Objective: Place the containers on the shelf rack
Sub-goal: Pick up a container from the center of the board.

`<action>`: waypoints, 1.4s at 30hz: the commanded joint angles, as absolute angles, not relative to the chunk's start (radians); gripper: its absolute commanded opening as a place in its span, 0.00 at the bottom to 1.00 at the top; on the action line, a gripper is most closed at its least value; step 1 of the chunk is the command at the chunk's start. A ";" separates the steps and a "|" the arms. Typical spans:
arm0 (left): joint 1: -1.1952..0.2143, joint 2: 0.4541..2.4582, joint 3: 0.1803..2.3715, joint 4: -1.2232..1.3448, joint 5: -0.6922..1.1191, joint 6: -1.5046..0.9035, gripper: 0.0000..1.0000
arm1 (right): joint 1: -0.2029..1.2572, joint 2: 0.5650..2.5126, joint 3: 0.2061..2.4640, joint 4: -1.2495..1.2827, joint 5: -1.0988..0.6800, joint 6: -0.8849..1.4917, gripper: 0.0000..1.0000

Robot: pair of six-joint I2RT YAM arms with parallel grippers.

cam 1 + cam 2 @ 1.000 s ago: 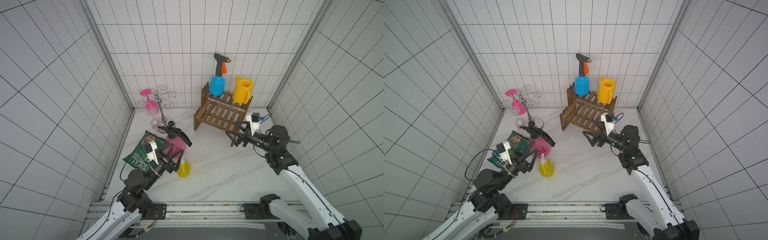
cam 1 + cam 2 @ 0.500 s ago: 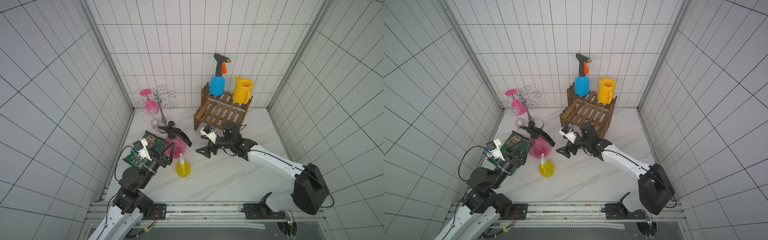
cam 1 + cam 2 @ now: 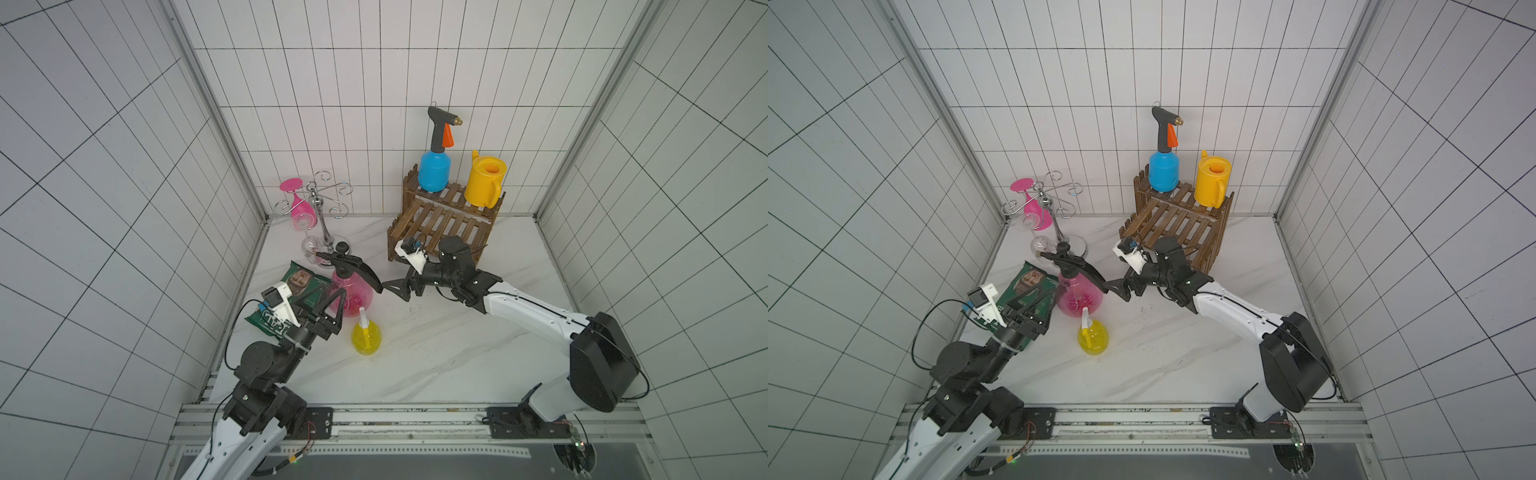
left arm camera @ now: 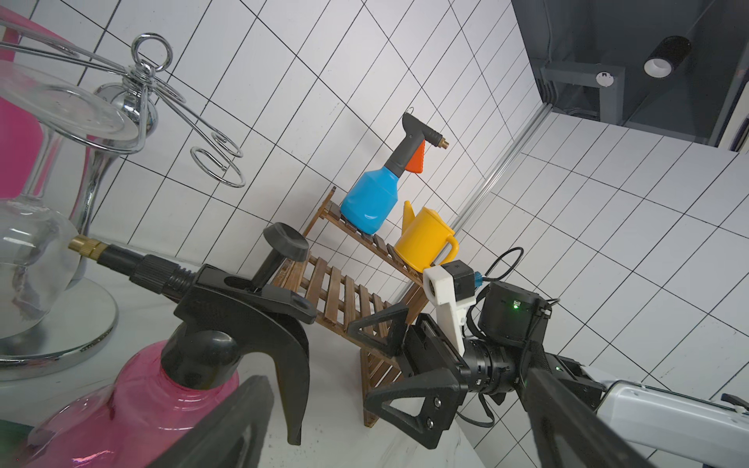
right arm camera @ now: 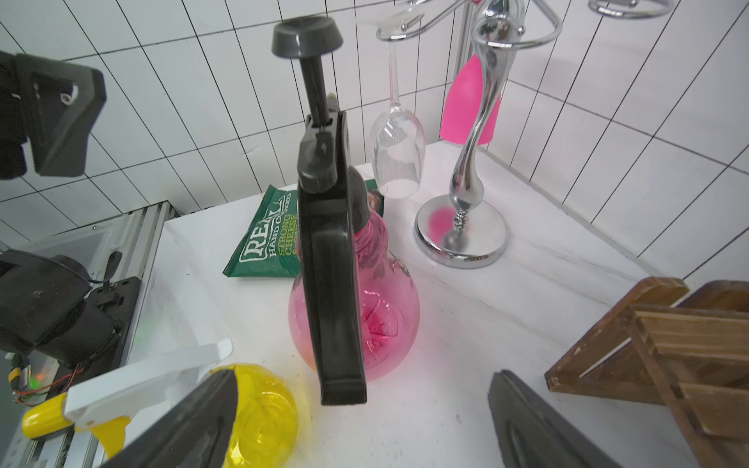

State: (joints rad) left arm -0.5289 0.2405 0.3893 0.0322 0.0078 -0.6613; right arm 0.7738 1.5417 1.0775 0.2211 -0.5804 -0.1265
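Both left gripper (image 3: 328, 301) and right gripper (image 3: 395, 284) gape empty near pink sprayer (image 3: 355, 297).

Bystanders on the white marble tabletop (image 3: 436, 353)
A flat green foil crisp bag (image 3: 302, 283) lies close beside the left gripper (image 3: 328, 299). Farther ahead of it, a chrome curly-armed glass holder (image 3: 322, 224) hangs a pink wine glass (image 3: 300, 208) and a clear wine glass (image 3: 311, 249).

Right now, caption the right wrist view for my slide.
Open right claw faces the pink sprayer; yellow spray bottle beside it, wooden rack nearby.

i see a blue bottle (image 3: 433, 176) with grey and orange trigger, a yellow can (image 3: 482, 187), a dark brown rack (image 3: 440, 224), upper right of centre. left of centre: pink sprayer (image 3: 358, 294) with black top, yellow spray bottle (image 3: 366, 341), white nozzle, green bag (image 3: 300, 280).
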 commanded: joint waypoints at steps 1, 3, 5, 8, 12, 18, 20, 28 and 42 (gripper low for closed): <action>-0.525 0.230 0.366 0.031 0.021 -0.638 0.98 | 0.783 1.569 1.090 0.341 -0.591 -0.058 0.99; -0.525 0.230 0.365 0.036 0.022 -0.628 0.98 | 0.784 1.576 1.094 0.350 -0.591 -0.040 0.99; -0.523 0.230 0.362 0.040 0.022 -0.617 0.98 | 0.784 1.577 1.100 0.335 -0.595 -0.042 0.99; -0.518 0.231 0.353 0.053 0.016 -0.601 0.98 | 0.784 1.580 1.104 0.302 -0.598 -0.066 0.99; -0.505 0.232 0.335 0.089 0.024 -0.592 0.99 | 0.785 1.602 1.125 0.275 -0.609 -0.086 0.99; -0.492 0.223 0.331 0.085 0.006 -0.595 0.99 | 0.783 1.636 1.171 0.224 -0.615 -0.104 0.99; -0.493 0.219 0.336 0.065 -0.014 -0.599 0.99 | 0.783 1.639 1.174 0.218 -0.614 -0.103 0.99; -0.494 0.177 0.339 0.017 -0.067 -0.616 0.99 | 0.779 1.675 1.215 0.204 -0.626 -0.071 0.99; -0.502 0.099 0.333 -0.021 -0.109 -0.624 0.99 | 0.817 1.821 1.400 0.143 -0.677 -0.035 0.96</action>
